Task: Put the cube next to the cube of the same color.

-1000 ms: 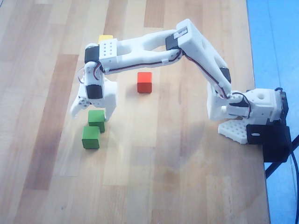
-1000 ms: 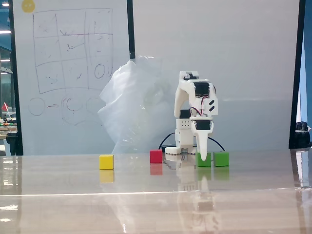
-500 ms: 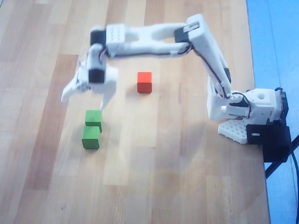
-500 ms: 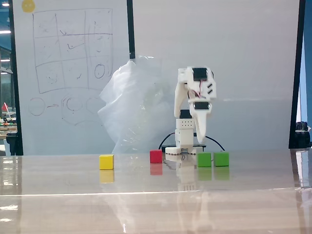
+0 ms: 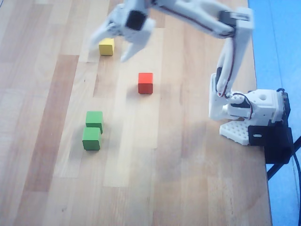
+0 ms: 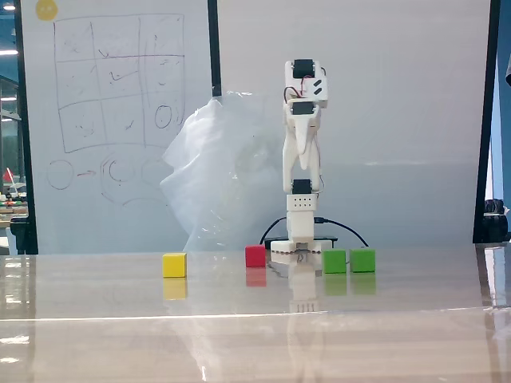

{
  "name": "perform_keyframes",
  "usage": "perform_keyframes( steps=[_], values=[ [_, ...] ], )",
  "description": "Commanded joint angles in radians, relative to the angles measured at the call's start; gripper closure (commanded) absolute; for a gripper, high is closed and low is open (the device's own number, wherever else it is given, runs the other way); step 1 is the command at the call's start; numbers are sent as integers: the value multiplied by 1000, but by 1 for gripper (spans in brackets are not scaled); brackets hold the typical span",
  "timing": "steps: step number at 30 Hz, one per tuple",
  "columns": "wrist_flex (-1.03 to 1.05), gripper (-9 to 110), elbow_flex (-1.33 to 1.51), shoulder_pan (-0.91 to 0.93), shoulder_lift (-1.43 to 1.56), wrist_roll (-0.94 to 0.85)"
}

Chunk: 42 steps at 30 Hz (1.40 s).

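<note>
Two green cubes sit slightly apart on the wooden table. In the overhead view the duller cube (image 5: 94,121) lies just above the brighter cube of the same color (image 5: 91,138). In the fixed view they stand side by side, duller (image 6: 334,261) left and brighter (image 6: 362,259) right. My gripper (image 5: 110,49) is blurred, open and empty, raised at the top of the overhead view over the yellow cube, far from both green cubes. I can see it raised above the table in the fixed view.
A yellow cube (image 5: 106,46) (image 6: 174,265) lies under the gripper. A red cube (image 5: 145,83) (image 6: 255,256) sits mid-table. The arm's base (image 5: 251,108) stands at the table's right edge in the overhead view. A pale translucent shape (image 6: 215,167) and a whiteboard are behind in the fixed view.
</note>
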Motion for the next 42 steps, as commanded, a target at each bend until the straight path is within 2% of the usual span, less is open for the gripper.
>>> perform_keyframes(
  steps=[1,2,6,9,14,24,28,42],
  values=[
    [-106,99,236,32,305,-52],
    [-172,103,337,37,385,-72],
    [-433,98,787,38,724,-138],
    [-592,101,1106,37,971,-144],
    [-709,101,1470,38,1256,-146],
    [-595,101,1713,48,1517,-144],
    [-514,101,1732,135,1632,-143],
    [-485,101,1724,166,1641,-140]
  ],
)
